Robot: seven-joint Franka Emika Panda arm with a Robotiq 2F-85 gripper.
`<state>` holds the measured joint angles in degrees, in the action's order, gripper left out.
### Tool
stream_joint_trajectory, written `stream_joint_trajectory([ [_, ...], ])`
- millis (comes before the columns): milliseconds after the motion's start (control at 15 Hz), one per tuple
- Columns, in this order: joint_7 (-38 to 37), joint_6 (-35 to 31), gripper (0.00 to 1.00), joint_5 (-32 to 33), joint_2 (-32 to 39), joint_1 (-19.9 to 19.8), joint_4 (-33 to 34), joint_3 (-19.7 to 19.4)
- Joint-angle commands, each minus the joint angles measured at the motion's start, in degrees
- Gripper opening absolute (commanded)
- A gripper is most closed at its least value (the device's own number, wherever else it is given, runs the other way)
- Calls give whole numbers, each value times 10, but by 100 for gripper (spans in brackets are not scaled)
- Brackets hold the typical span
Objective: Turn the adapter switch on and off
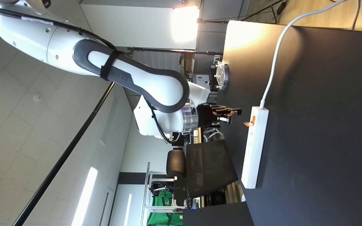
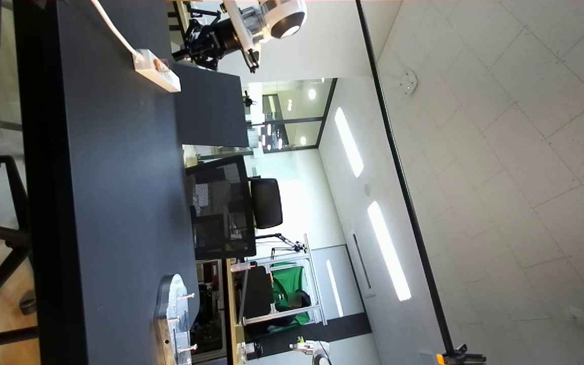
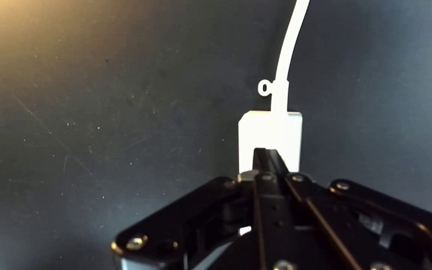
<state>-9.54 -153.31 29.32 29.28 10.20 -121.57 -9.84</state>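
The white adapter strip (image 1: 256, 150) lies on the dark table with a white cable at one end; it also shows in an exterior view (image 2: 152, 72) and in the wrist view (image 3: 266, 129). An orange switch part (image 1: 252, 121) sticks up from its top near the cable end and shows in an exterior view (image 2: 161, 66). It is hidden behind the fingers in the wrist view. My black gripper (image 1: 237, 113) hovers just above the strip near that end, apart from it. In the wrist view its fingertips (image 3: 266, 150) are together with nothing between them.
The white cable (image 1: 275, 59) runs across the dark table (image 1: 319, 141) to its edge. A board with small pegs (image 2: 176, 319) stands at the table's far end from the strip. A black chair (image 2: 221, 208) stands beside the table. Both exterior views are turned sideways.
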Motion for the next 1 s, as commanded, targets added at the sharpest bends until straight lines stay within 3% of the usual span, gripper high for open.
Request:
stream_joint_trajectory([
  [0, -7, 3, 0, -3, 20, 4, 23, -5],
  [933, -7, -27, 0, -37, 87, 7, 76, -8],
])
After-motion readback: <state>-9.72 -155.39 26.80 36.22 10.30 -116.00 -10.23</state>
